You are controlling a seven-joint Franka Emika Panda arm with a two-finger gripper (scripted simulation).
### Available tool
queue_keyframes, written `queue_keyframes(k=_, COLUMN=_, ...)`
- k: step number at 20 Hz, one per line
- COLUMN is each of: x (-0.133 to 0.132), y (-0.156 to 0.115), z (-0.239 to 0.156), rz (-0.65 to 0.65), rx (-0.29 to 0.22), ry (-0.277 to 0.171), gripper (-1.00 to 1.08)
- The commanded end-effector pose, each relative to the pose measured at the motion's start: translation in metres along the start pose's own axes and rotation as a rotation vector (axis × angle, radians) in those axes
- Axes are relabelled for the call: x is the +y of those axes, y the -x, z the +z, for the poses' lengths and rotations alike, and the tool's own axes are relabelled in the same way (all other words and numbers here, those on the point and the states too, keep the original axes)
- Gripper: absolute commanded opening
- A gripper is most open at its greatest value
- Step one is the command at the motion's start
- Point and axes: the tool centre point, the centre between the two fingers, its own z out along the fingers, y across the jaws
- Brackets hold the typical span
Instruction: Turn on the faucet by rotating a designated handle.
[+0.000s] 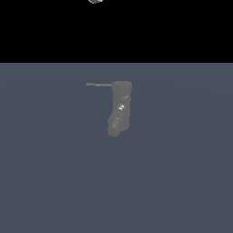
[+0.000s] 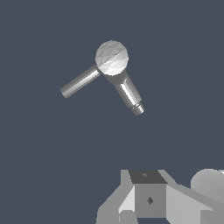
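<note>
The faucet [image 1: 120,105] is a dull-grey upright cylinder standing on the flat grey-blue floor, with a short angled spout stub [image 1: 114,127] at its lower end. The handle [image 1: 98,84], a thin straight rod, sticks out from the faucet's top toward the exterior view's left. The wrist view looks down on the faucet's round cap [image 2: 112,57], the handle [image 2: 80,82] and the spout [image 2: 129,94]. My gripper [image 2: 148,192] shows only as grey blocks at the picture's edge, well apart from the faucet and holding nothing visible. Its jaws are not distinct.
A small pale piece of the arm [image 1: 94,1] shows at the exterior view's upper edge, high above the faucet. The floor [image 1: 182,182] is a plain grey-blue plane under a black background.
</note>
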Motion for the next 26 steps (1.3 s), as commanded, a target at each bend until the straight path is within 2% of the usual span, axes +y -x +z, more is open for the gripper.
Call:
queue_keyframes(k=1, x=-0.013, y=-0.012, z=0.010, rz=0.073, rx=-0.003, ry=-0.003, gripper=-1.00)
queue_keyframes(k=14, x=-0.072, y=-0.071, z=0.074, rz=0.440, rx=0.015, ry=0.000, gripper=-1.00)
queue_keyframes(k=26, x=-0.119, y=-0.116, z=0.146, rz=0.761, rx=0.084, ry=0.005, gripper=-1.00)
